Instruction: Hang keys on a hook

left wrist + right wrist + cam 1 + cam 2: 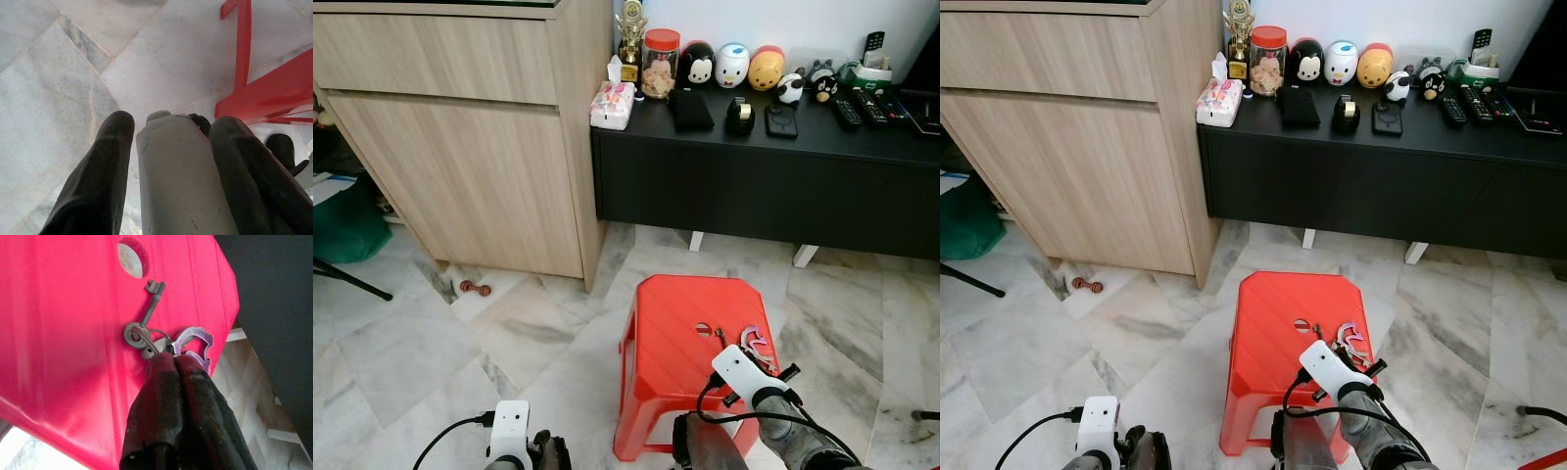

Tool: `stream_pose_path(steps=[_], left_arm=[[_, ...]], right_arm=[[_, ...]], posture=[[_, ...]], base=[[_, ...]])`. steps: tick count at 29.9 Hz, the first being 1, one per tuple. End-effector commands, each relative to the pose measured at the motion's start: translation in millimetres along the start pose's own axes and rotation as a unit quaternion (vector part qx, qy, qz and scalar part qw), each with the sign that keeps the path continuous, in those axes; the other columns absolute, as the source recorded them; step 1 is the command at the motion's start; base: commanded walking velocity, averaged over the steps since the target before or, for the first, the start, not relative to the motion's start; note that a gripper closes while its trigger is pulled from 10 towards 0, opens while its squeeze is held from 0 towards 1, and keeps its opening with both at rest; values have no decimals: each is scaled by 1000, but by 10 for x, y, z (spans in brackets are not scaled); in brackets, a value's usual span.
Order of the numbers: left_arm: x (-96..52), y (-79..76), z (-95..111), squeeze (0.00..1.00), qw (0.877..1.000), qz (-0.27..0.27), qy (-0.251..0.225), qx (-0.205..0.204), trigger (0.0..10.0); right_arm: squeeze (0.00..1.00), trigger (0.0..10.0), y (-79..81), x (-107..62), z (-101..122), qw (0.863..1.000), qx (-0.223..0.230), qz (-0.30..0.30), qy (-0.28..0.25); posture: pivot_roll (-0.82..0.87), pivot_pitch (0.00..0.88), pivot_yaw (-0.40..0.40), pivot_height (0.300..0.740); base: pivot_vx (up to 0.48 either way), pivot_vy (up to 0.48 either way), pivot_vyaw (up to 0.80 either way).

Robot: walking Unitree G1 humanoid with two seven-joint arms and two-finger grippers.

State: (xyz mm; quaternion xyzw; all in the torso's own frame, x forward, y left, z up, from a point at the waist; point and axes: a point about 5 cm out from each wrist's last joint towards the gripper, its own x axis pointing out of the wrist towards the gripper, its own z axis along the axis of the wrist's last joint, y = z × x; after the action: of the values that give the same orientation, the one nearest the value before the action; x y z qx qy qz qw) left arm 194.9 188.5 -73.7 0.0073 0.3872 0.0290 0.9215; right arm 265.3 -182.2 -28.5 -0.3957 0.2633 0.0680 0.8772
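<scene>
Nearest the camera, low at the front, the left gripper (171, 161) hangs idle over pale marble floor (401, 352), its two black fingers spread apart with nothing between them. Beside it, the right gripper (174, 358) reaches onto the seat of a red plastic stool (666, 323). Its fingers are pressed tightly together, pinching the wire ring of the keys (166, 340) where they lie on the seat near its far right edge. The bunch has an old-style dark key (149, 303) pointing toward a small round hole (131, 257) in the seat, and a purple clip just beyond the fingertips. The keys rest on the plastic, not yet lifted. Beyond the stool stands a long black cabinet (754, 186) carrying a tissue pack (612, 106), a jar, cartoon figurines and remote controls, and to its left a light wooden cupboard (460, 147). No hook can be made out anywhere. The grip looks thin, taking only the wire loop, so the bunch could swing, twist or slip free when raised. Dropped keys might slide off the nearby seat edge onto the floor.
</scene>
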Motion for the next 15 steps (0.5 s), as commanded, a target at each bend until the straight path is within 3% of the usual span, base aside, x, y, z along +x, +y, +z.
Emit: stream_pose_path(steps=[1, 9, 14, 15], left_arm=[[-121, -64, -415, 0, 997, -11, 80, -2, 10000], [-120, -66, -413, 0, 997, -12, 80, -1, 10000], [-117, -64, -406, 0, 997, -12, 79, -1, 10000], [-117, -63, -405, 0, 997, -12, 79, -1, 10000]], right_arm=[[0, 0, 32, -12, -2, 1000, 1, 7, -5], [0, 0, 26, -14, 12, 1000, 8, -2, -13], [0, 0, -4, -10, 18, 999, 35, -13, -13], [0, 1961, -2, -10, 15, 999, 38, -12, -11]], posture=[[62, 122, -52, 605], [62, 121, -53, 605], [61, 119, -52, 605], [61, 119, -52, 605]], base=[[0, 0, 0], [0, 0, 0], [0, 0, 0], [0, 0, 0]])
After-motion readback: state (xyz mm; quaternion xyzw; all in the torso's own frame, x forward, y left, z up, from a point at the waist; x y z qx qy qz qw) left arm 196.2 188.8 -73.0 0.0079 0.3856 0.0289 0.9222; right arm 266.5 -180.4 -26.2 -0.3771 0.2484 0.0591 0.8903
